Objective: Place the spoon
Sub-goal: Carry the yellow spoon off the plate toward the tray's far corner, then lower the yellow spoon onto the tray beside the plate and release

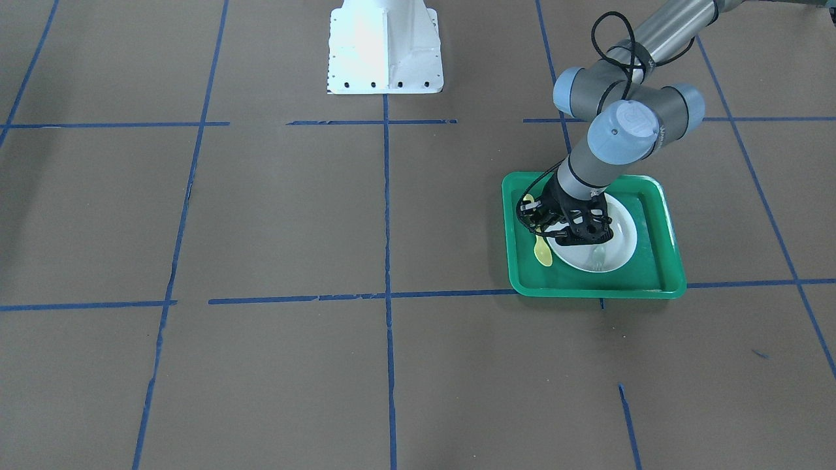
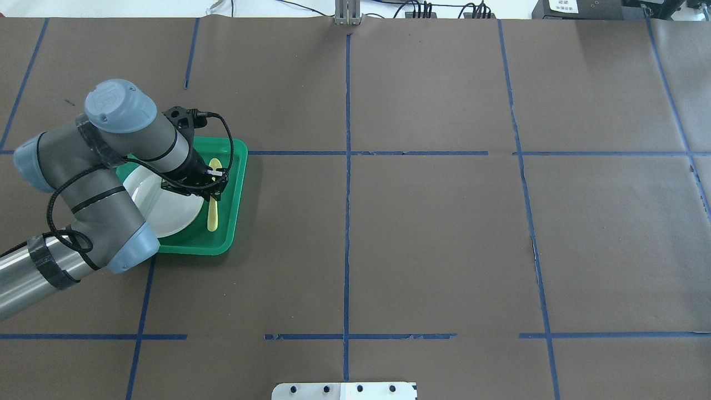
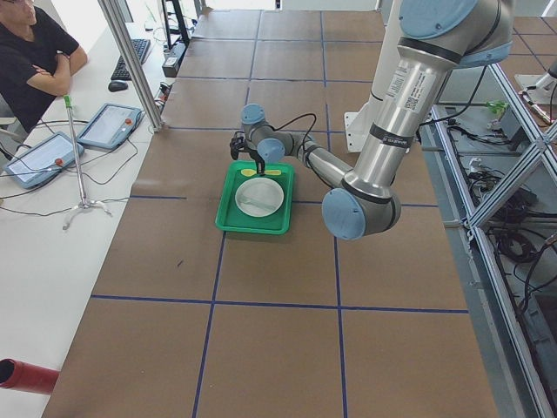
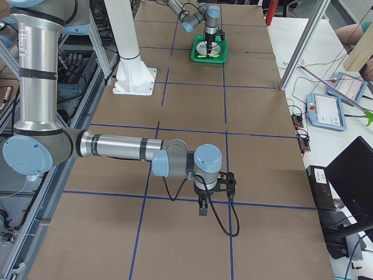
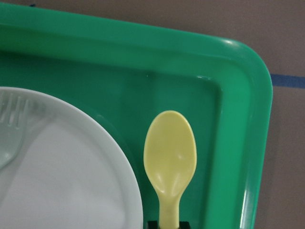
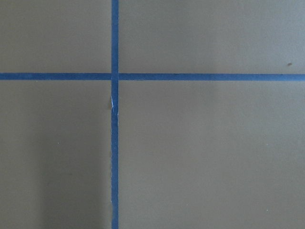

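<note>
Bright even light, white metal pedestal base (image 1: 385, 49) blown out by glare, soft highlights on glossy green plastic tray (image 5: 238, 47), faint shadows cast.

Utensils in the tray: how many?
2. The yellow spoon is held by the left gripper low in the tray, beside the white plate; the pale fork lies on the plate. The arm may hide others.

A wide flat table (image 2: 433, 239) covered with brown paper is seen, and it is divided into large squares by lines of blue tape (image 2: 346, 222). A rectangular green plastic tray (image 2: 236, 183) with a raised rim and rounded corners is set directly on the paper in the robot's left half, its far edge laid along one of the blue lines. A white metal mounting base (image 1: 385, 49) with a bolted foot is fixed at the robot's side of the table, well apart from the tray
</note>
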{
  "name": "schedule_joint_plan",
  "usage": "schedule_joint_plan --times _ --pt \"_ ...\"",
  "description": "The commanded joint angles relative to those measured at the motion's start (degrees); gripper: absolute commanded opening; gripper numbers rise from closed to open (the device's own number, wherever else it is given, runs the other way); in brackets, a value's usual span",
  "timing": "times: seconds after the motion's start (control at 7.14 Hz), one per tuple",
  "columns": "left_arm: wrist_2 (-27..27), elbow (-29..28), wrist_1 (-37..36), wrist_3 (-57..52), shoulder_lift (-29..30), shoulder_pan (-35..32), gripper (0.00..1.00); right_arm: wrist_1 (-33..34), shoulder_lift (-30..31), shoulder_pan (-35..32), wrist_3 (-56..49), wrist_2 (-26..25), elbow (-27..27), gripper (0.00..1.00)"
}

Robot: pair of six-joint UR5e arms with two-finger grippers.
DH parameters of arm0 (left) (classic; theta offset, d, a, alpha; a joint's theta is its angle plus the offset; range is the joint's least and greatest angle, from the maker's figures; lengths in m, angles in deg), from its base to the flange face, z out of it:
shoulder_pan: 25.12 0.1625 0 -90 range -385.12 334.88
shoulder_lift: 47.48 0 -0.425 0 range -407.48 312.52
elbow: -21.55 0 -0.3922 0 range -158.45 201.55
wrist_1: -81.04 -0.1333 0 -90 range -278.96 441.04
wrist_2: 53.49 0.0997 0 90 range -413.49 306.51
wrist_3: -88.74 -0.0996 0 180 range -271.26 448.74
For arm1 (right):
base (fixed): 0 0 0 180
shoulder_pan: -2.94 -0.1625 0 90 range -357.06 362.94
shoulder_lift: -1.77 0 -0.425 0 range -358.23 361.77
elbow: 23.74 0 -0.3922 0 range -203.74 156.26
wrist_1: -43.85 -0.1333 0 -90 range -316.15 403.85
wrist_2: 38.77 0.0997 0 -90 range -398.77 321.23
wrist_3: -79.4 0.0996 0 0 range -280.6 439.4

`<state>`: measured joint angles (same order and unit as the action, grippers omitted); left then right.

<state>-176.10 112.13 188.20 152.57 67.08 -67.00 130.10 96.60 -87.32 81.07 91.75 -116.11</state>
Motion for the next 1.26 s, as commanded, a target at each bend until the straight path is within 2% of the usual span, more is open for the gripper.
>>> schedule_joint_plan --times 0.0,0.14,0.28,0.56,0.84,1.12 --pt "0.00 -0.40 0.07 -0.10 0.22 0.22 0.00 -0.02 -0.08 0.00 0.00 0.00 0.00 1.00" --pt "0.00 -0.49 0.07 -0.10 0.22 0.22 0.06 -0.03 0.00 0.00 0.00 0.00 0.00 1.00" --pt "0.00 -0.49 0.07 -0.10 0.22 0.22 0.22 -0.03 0.00 0.00 0.00 0.00 0.00 1.00" --pt "0.00 -0.49 0.16 -1.58 0.22 0.22 0.39 0.06 0.00 0.00 0.00 0.00 0.00 1.00" --pt "0.00 -0.14 0.07 -1.77 0.22 0.22 0.41 -0.02 0.00 0.00 0.00 0.00 0.00 1.00" --pt "0.00 5.28 -0.63 -1.77 -0.04 -3.79 0.40 0.06 0.00 0.00 0.00 0.00 0.00 1.00"
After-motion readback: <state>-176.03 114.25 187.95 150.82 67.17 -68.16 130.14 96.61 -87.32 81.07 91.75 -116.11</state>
